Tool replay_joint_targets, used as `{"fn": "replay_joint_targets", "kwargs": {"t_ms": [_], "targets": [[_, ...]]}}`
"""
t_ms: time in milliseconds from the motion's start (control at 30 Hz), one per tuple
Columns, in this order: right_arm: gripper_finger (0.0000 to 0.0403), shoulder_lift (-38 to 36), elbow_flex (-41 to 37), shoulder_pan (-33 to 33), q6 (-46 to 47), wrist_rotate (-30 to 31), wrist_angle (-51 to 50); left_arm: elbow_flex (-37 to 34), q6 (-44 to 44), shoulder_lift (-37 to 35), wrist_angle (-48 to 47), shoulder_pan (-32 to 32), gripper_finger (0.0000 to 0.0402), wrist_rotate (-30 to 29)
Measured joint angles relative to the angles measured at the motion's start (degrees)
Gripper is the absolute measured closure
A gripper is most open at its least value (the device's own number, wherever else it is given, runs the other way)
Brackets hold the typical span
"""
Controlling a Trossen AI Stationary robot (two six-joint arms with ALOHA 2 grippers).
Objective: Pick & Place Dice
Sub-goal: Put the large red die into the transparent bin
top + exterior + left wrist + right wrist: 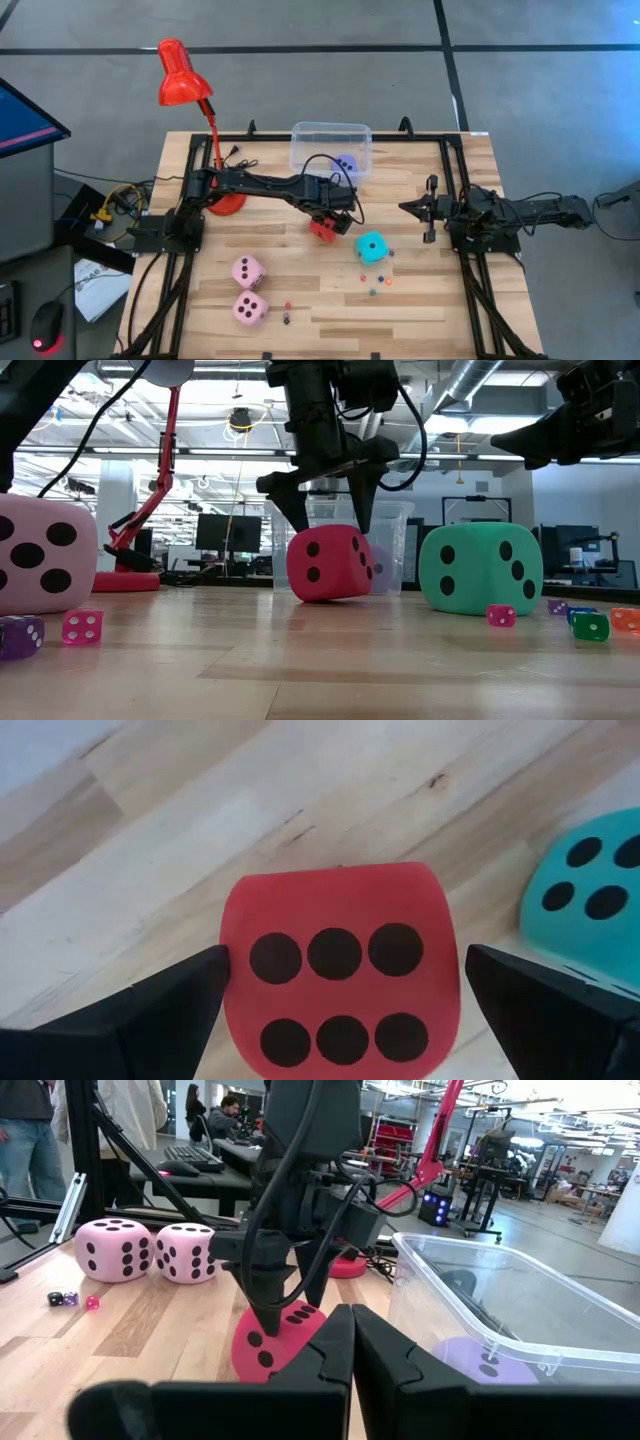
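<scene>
Left hand (322, 495): your left hand is hanging over the middle of the table with its fingers spread wide, straddling the red die; in the left wrist view one fingertip (200, 982) is right at the die's edge and the other is standing clear of it, and you cannot tell whether either is pressing in.
Red die (322, 228): it is sitting on the table (430, 310) just in front of the clear bin, slightly tilted in the low view, its six-pip face turned up toward your wrist camera.
Right hand (404, 208): your right hand is waiting near the table's right edge, pointing toward the centre, its fingers pressed together.
Cyan die (372, 247): it is lying on the table just beside the red die, on the side toward your right arm, apart from it.
Lavender die (345, 163): it is resting inside the clear bin.
Clear bin (307, 131): it is standing at the far edge of the table, behind the red die.
Pink dice (249, 290): the two are lying close together near the front left of the table, well apart from both hands.
Small dice (588, 622): several tiny coloured ones are lying scattered on the table in front of the cyan die.
Red lamp (182, 75): it is standing at the far left of the table.
</scene>
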Motion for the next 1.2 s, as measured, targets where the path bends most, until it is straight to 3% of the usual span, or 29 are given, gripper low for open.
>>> {"fn": "replay_joint_targets", "kwargs": {"t_ms": [600, 867, 1200], "targets": [[0.0403, 0.0, 0.1, 0.0, 0.0, 0.0, -0.2, -0.2, -0.5, -2.8, 0.5, 0.8, 0.0002, 1.6], [0.0403, 0.0, 0.1, 0.0, 0.0, 0.0, -0.2, -0.3, -9.1, -2.7, -1.0, 0.9, 0.0002, 1.3], [0.0403, 0.0, 0.1, 0.0, 0.0, 0.0, -0.2, -1.0, -12.5, -2.7, -1.1, 0.9, 0.0002, 3.2]]}}
